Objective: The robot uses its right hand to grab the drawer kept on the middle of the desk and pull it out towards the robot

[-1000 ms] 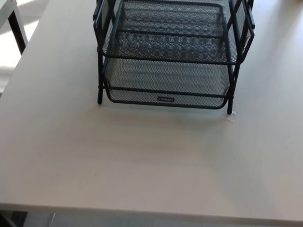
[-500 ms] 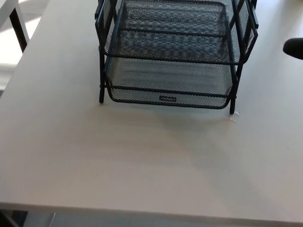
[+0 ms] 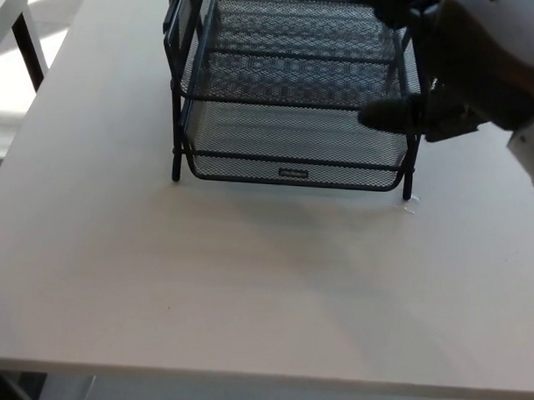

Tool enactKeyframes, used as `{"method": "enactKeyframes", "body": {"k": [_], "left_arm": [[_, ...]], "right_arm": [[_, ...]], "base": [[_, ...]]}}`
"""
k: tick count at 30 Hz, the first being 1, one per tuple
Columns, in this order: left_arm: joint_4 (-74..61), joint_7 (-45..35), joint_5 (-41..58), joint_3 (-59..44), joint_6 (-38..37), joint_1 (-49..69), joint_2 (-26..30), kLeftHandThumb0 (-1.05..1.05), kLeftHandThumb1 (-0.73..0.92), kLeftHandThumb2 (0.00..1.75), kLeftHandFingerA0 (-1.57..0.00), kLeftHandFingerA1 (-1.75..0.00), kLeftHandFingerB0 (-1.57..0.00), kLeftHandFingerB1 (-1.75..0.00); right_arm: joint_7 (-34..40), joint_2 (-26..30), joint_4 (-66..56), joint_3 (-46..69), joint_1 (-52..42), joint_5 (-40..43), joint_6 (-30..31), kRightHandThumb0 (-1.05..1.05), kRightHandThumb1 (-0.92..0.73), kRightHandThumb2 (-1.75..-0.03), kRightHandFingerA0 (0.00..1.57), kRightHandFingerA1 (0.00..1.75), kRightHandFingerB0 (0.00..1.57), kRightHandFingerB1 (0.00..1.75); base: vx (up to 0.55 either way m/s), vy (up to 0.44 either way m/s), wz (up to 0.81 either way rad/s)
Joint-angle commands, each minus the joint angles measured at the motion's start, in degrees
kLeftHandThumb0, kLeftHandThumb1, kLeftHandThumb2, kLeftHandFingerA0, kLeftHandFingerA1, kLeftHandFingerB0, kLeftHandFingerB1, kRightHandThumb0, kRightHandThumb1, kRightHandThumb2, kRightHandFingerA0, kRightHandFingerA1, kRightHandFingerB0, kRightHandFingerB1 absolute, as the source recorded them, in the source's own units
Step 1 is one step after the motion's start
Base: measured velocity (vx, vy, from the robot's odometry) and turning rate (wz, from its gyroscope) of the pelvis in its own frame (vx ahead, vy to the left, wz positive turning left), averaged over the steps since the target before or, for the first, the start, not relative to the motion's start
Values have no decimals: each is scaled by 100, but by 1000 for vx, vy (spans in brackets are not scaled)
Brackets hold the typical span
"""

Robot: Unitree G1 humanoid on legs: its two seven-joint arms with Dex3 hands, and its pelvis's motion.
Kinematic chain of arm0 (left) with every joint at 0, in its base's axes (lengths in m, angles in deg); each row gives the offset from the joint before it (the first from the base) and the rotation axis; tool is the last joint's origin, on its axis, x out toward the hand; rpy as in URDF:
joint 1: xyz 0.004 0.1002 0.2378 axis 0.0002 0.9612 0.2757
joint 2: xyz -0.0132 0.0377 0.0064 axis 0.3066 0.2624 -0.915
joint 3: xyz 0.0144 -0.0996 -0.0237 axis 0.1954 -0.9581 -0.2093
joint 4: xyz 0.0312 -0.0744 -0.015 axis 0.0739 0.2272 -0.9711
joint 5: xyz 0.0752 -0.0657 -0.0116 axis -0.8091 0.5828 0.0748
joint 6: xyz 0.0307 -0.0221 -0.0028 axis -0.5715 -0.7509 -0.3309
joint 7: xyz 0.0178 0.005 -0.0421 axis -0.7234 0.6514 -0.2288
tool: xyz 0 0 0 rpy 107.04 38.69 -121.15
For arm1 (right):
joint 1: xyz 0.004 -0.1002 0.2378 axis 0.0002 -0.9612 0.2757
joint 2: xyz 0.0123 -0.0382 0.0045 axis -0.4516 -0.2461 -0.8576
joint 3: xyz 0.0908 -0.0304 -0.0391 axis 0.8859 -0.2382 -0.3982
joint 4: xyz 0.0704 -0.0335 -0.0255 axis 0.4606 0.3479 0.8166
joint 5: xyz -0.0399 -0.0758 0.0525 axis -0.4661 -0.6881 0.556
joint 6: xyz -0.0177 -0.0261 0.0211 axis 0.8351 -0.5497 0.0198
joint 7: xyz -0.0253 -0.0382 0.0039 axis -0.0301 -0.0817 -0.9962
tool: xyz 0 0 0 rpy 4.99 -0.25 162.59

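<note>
Now the black wire-mesh drawer rack (image 3: 293, 96) stands at the far middle of the pale grey bench (image 3: 246, 287), its lower mesh drawer (image 3: 295, 153) sitting within the frame with its small label plate facing the robot. The robot's right hand (image 3: 429, 74) reaches in from the upper right, blurred, one dark finger (image 3: 388, 114) by the rack's right front post; I cannot tell whether the hand is spread or closed.
</note>
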State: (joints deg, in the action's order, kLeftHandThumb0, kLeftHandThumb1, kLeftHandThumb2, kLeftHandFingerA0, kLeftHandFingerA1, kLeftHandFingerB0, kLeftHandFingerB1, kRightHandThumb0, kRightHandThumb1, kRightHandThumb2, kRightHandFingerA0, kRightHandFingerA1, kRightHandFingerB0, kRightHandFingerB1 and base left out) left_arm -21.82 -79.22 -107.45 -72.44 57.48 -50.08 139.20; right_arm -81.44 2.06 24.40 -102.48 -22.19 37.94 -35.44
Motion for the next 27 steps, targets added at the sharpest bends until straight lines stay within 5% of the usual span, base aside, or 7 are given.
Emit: {"method": "enactKeyframes", "body": {"k": [1,11,15,21,22,23,27], "left_arm": [[6,-20,-44,-58,12,19,14,-32,66,59,-64,-91,-66,-66],[116,-89,51,-77,50,-76,-83,-34,64,58,-64,-90,-65,-64],[83,-24,30,-129,-33,24,-85,-34,64,59,-64,-93,-66,-67],[126,17,10,-156,-34,79,-151,-35,64,58,-65,-88,-67,-65],[60,12,13,-181,-4,120,-146,-36,65,58,-63,-90,-65,-67],[42,35,2,-193,-7,140,-149,-36,64,58,-63,-90,-65,-66],[-128,34,36,-275,-9,331,-158,-34,64,58,-64,-89,-66,-66]], "right_arm": [[252,-271,433,-239,78,-121,-388,-85,-65,-61,18,55,23,36],[395,-562,728,-470,-87,-409,-342,-83,-63,-60,15,53,19,36],[743,-643,1009,-537,-8,-702,-315,-85,-48,-80,15,57,16,44],[1079,-756,1380,-624,84,-1123,-49,-80,-55,-57,6,50,16,37],[1318,-791,1577,-652,114,-1187,-83,-39,-20,-87,4,55,0,50],[1579,-830,1766,-691,152,-1315,-51,-75,-41,-81,6,54,12,46],[2453,-959,2302,-757,203,-1592,2,-68,-37,-75,13,57,19,45]], "base": [[0,0,0],[0,0,0],[0,0,0],[0,0,0],[0,0,0],[0,0,0],[0,0,0]]}}
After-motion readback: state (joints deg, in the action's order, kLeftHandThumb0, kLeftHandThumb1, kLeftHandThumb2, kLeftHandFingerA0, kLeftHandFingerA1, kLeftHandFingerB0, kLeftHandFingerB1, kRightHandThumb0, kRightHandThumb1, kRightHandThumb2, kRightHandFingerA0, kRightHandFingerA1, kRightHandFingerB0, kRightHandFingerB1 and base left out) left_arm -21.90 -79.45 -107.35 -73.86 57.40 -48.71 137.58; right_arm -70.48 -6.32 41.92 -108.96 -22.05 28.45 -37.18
